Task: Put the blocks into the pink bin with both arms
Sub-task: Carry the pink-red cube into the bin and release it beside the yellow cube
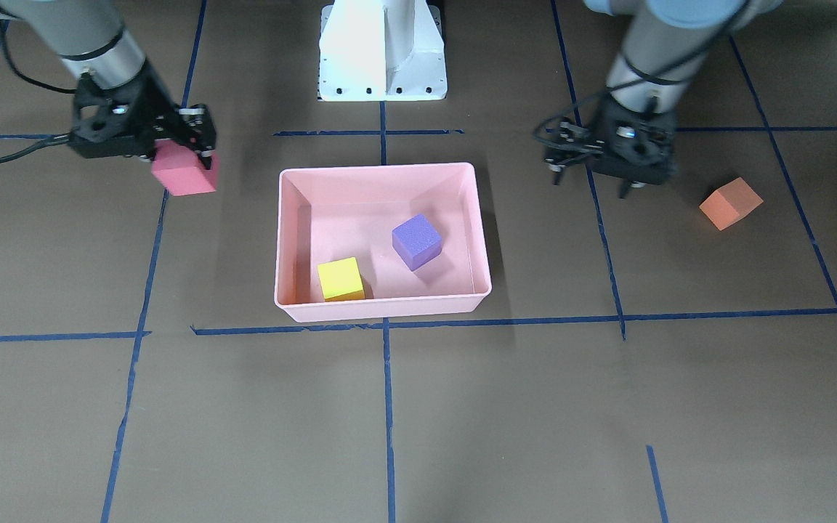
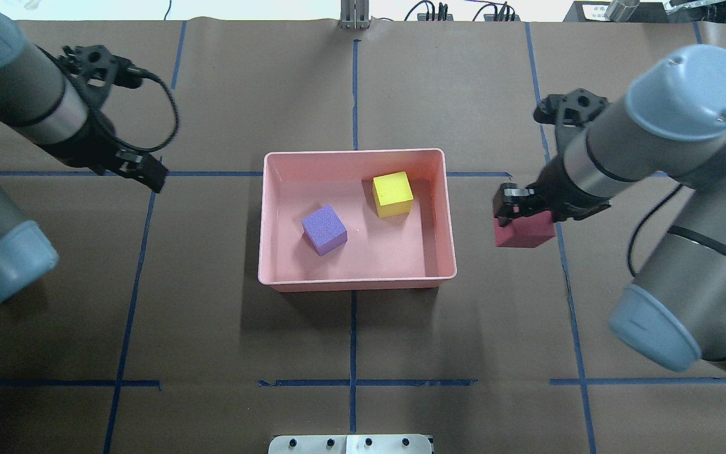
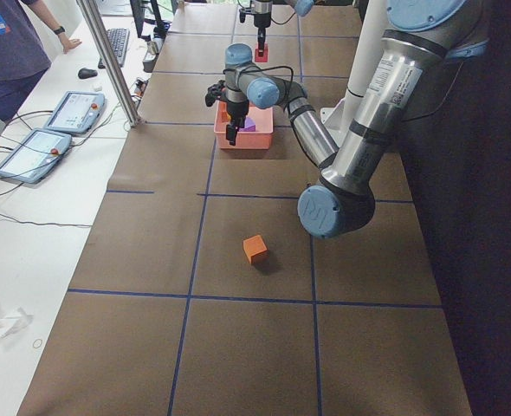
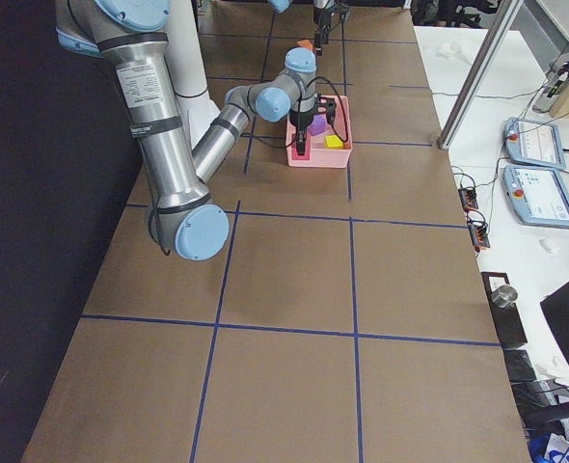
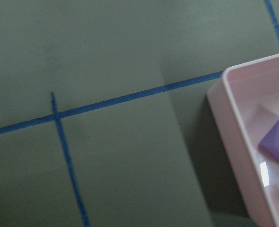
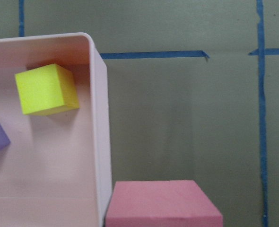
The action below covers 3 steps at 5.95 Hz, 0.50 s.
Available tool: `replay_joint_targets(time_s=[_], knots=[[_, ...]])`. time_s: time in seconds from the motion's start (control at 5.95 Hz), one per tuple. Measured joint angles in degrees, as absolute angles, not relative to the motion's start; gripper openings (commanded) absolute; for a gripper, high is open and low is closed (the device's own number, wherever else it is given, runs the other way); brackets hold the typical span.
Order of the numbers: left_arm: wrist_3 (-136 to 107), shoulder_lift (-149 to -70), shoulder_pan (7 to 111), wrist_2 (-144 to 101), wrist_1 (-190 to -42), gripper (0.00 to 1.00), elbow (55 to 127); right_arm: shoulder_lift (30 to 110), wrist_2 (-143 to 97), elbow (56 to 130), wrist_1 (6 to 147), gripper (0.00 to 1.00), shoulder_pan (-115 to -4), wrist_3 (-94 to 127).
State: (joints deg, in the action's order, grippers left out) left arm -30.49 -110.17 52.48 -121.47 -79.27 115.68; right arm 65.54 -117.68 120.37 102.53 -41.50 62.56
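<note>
The pink bin [image 1: 382,312] sits mid-table and holds the purple block [image 1: 416,241] and the yellow-green block [image 1: 340,279]. My right gripper [image 1: 182,163] is shut on the red block [image 1: 186,174] and holds it above the table, just outside the bin's short wall; the right wrist view shows the red block [image 6: 163,203] beside that wall [image 6: 99,123]. My left gripper [image 1: 591,184] is open and empty, hovering between the bin and the orange block [image 1: 731,203], which lies on the table. In the overhead view the orange block is hidden.
The white pedestal base [image 1: 382,51] stands behind the bin. Blue tape lines [image 1: 388,407] cross the brown table cover. Tablets [image 3: 52,130] and a person [image 3: 13,43] are at the operators' side.
</note>
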Motion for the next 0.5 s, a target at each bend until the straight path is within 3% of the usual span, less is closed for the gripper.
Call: replay_joint_targets(time_s=[0.17,0.34,0.5], knots=[[-21.84,-105.54,57.17,-124.04,-79.39,1.0,115.67,57.49,-116.19,116.1,105.29,0.72,-39.63,67.2],[-16.32,-101.81,60.12,-125.82,-79.89,1.0,115.62,50.97,-114.35,111.19,106.11,1.0,-37.68,71.08],[-14.1,-97.9,61.25,-126.59,-82.44,1.0,115.52,46.92,-111.85,107.75,106.32,1.0,-35.76,73.78]])
